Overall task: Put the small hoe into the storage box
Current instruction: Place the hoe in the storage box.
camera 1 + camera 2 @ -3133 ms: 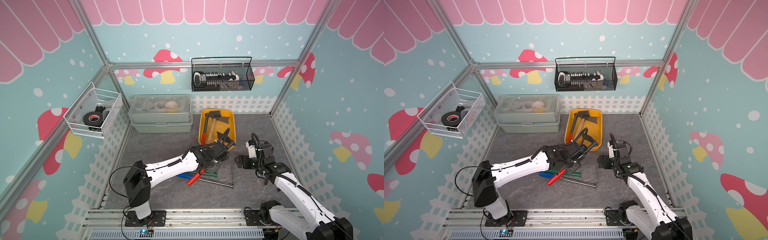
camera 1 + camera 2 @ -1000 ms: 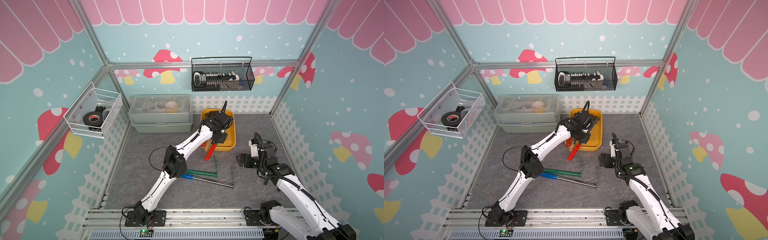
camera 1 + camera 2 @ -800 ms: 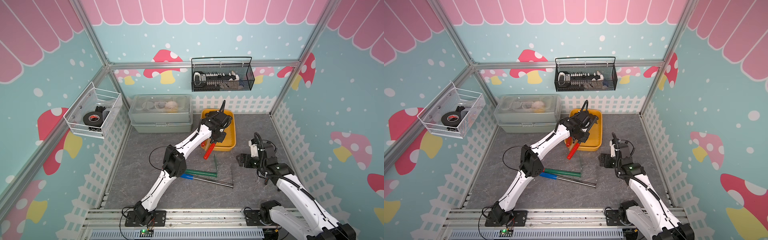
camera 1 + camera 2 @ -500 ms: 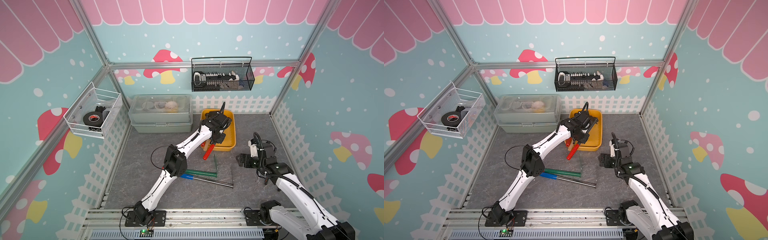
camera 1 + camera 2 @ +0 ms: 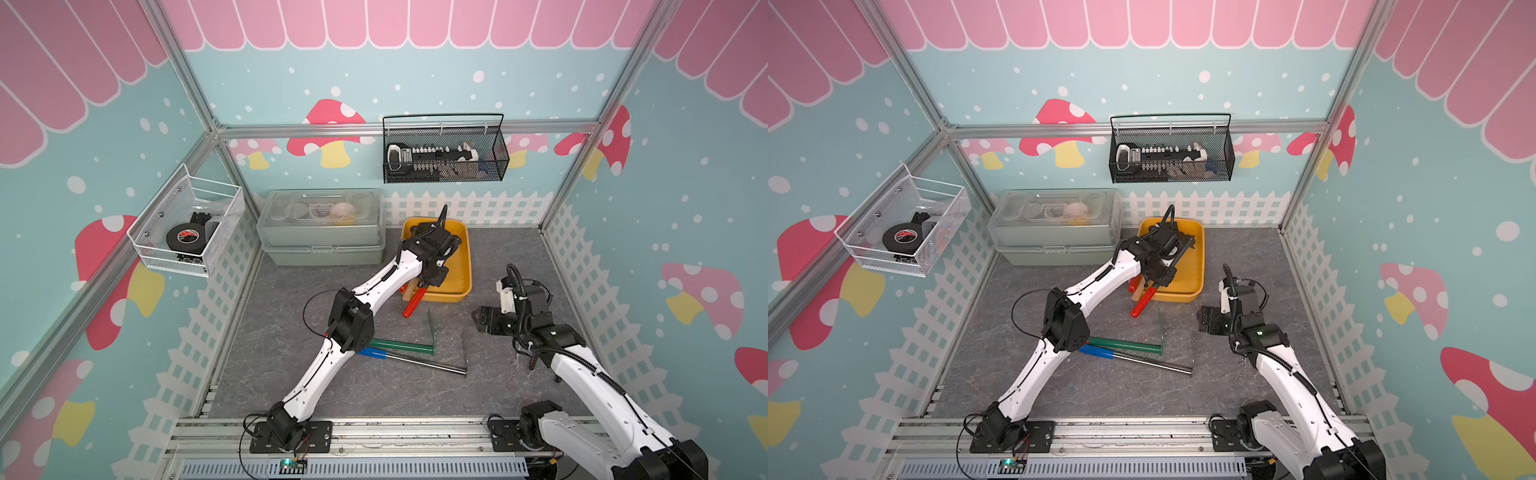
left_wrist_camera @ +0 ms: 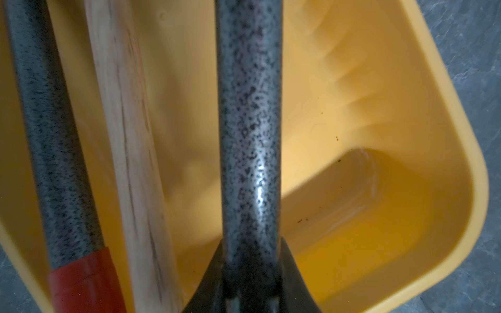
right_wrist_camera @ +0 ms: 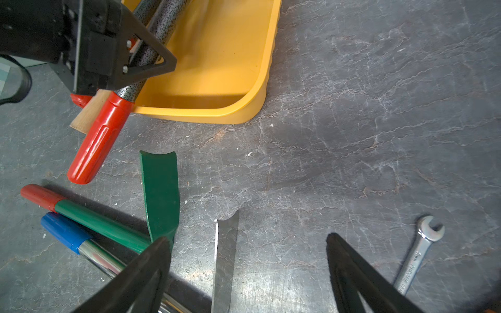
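One change — left gripper (image 7: 141, 58), clamped on the hoe (image 7: 95, 146), has carried it across to the box (image 7: 260, 89) — release still outstanding.

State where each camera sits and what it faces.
Top views: high in front, facing down onto the floor; left arm and right arm show.
Left wrist: on the left arm, facing along the held hoe into the box; left hand shows.
Right wrist: on the right arm, facing over the floor toward the box; open right hand shows.
Shared: both wrist views show hoe and box.
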Robot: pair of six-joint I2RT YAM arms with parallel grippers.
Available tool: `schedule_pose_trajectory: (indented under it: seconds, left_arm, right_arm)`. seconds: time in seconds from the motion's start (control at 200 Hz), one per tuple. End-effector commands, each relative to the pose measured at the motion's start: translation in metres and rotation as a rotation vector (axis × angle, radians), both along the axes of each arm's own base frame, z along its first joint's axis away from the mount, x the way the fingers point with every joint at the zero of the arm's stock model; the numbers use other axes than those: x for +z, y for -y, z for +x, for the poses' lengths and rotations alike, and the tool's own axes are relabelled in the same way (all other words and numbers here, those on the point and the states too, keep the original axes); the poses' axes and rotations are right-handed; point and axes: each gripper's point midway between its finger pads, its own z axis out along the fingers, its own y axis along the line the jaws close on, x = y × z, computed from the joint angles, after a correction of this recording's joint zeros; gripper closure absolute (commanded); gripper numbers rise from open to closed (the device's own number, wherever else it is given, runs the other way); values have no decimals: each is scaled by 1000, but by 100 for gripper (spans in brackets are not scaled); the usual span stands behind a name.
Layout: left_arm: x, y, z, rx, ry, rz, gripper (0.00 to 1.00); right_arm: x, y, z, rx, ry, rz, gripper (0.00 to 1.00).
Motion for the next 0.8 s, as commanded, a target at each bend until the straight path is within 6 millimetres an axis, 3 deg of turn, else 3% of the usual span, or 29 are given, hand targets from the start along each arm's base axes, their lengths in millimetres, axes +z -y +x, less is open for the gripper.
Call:
schedule_pose_trajectory:
  seconds: [0.0,0.39,0.45,0.796]
  left_arm:
    - [24,5,19,-14,102,-26,97]
    - [7,4,12,-59,89,37,88]
    - [7,2,12,-47,86,44,82]
    - [10,-8,-4,-49,49,103,82]
  right_arm:
    - [0,1,1,-2,3,1,11]
    - [-3,0,0,-3,0,4,11]
    - [-3,1,0,-3,0,3,11]
    - [-3,1,0,-4,0,4,11]
